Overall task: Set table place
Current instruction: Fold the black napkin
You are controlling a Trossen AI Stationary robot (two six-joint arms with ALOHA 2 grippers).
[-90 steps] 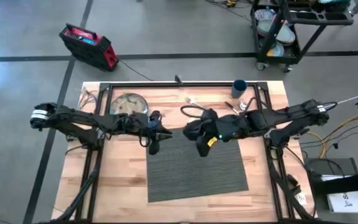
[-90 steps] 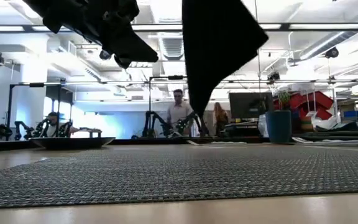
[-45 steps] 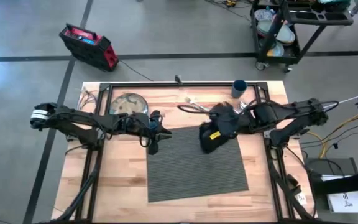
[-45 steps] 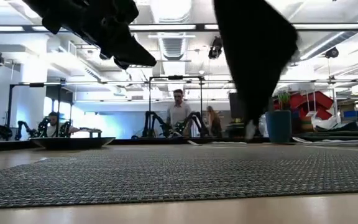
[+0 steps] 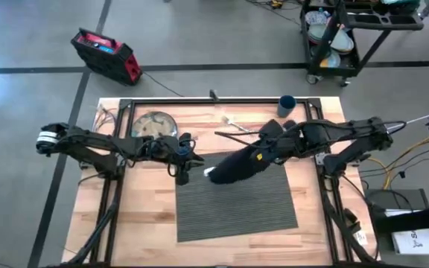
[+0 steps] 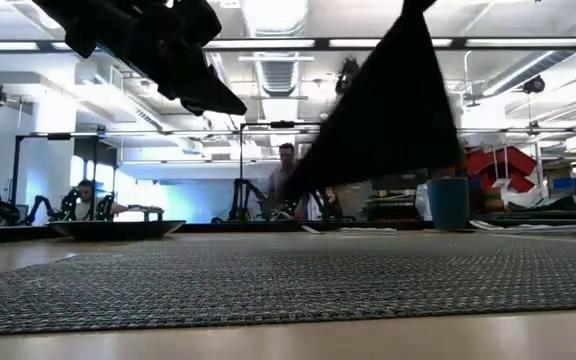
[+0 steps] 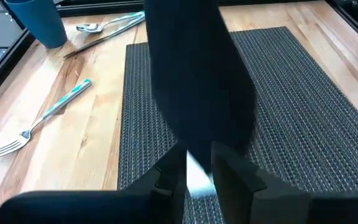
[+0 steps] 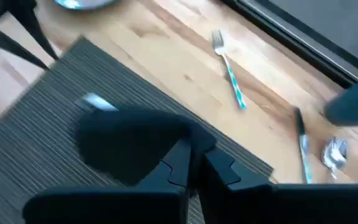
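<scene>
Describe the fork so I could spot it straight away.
Start at the grey ribbed placemat in the middle of the wooden table. On the bare wood past its far edge, toward the blue cup, lies the fork. It has a light blue handle; the knife and spoon lie nearer the cup.

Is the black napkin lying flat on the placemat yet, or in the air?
In the air: the napkin hangs from the right gripper above the placemat.
</scene>
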